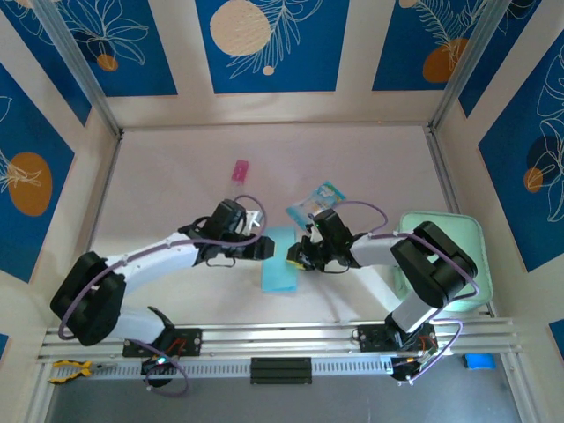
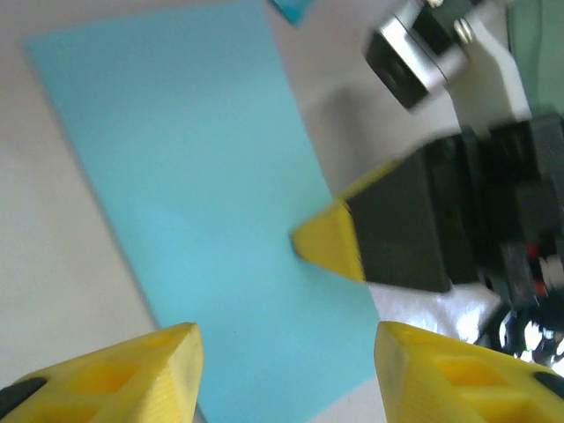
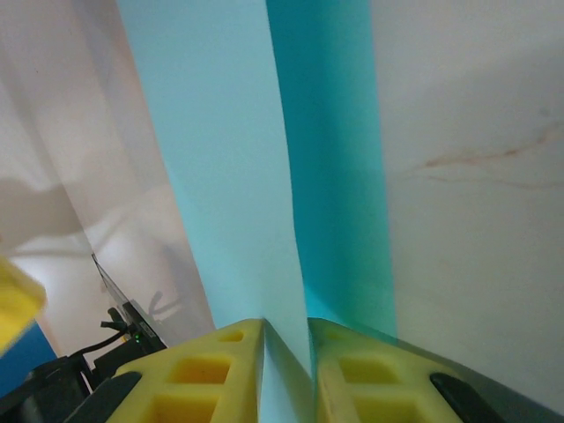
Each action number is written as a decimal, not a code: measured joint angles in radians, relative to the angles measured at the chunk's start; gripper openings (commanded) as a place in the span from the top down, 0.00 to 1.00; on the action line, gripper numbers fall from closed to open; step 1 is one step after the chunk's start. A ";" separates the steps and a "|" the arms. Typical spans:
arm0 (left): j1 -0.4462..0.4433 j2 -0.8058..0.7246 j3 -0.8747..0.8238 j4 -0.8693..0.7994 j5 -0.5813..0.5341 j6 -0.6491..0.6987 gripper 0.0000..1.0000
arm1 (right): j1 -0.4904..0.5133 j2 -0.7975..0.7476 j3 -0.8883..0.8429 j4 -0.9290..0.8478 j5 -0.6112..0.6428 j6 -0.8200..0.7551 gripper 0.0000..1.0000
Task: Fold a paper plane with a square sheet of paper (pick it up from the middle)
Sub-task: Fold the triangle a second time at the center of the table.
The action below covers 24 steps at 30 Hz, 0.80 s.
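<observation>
Two tools at sheet point(image 2: 194, 176): R tool point(image 3: 286, 344) clamped on its lifted half, L tool point(image 2: 286, 366) apart above; align edges before pressing crease.

The left arm point(image 1: 159, 256) and right arm point(image 1: 374, 251) share white links, bulky black joints and looping purple cables point(image 1: 249, 199). Black wrist housings end in bright yellow fingers point(image 3: 203, 374) moulded with hollow pockets.

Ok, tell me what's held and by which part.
The sheet, by its long edge, in the right tool; the left tool is open, empty.
</observation>
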 measured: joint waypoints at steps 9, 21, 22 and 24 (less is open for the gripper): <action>-0.260 -0.146 -0.068 0.003 -0.238 0.139 0.28 | -0.015 0.000 0.044 -0.034 -0.040 -0.020 0.88; -0.584 0.026 0.002 -0.039 -0.597 0.306 0.20 | -0.021 0.000 0.056 -0.079 -0.045 -0.027 0.91; -0.598 0.051 0.015 -0.041 -0.627 0.315 0.20 | -0.022 0.000 0.056 -0.080 -0.045 -0.027 0.91; -0.616 0.085 0.035 -0.043 -0.679 0.333 0.20 | -0.022 0.000 0.056 -0.082 -0.045 -0.027 0.91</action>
